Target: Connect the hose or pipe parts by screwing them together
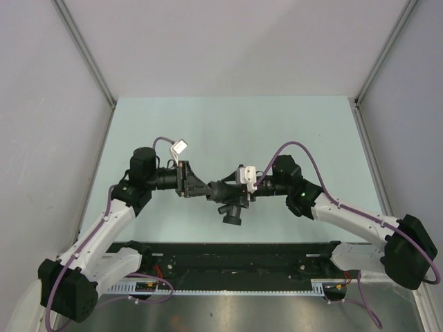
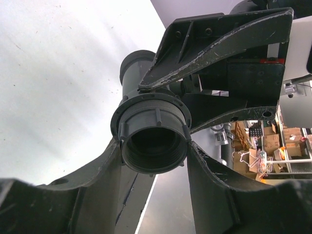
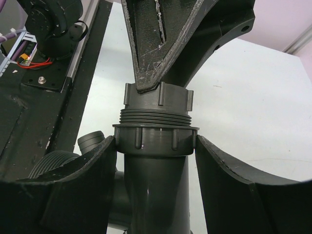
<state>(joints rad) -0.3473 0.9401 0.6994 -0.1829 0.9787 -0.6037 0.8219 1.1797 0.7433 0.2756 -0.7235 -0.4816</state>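
Observation:
Over the middle of the table, the two dark grey pipe parts (image 1: 228, 197) meet end to end between my arms. My left gripper (image 2: 153, 146) is shut on a ribbed threaded ring (image 2: 153, 124), its round mouth facing that camera. My right gripper (image 3: 156, 141) is shut on the ribbed collar (image 3: 156, 139) of the branched pipe (image 3: 153, 190). A band of bare thread (image 3: 155, 118) shows between the ring (image 3: 157, 96) and the collar. The pipe's side branch (image 3: 90, 141) points toward the near edge. In the top view the left gripper (image 1: 208, 188) and right gripper (image 1: 242, 187) face each other closely.
The pale green table (image 1: 228, 124) is boxed in by white walls with metal posts. A black rail (image 1: 235, 259) carrying the arm bases runs along the near edge. Purple cables (image 1: 304, 149) loop over both wrists. A white camera is mounted at the left wrist.

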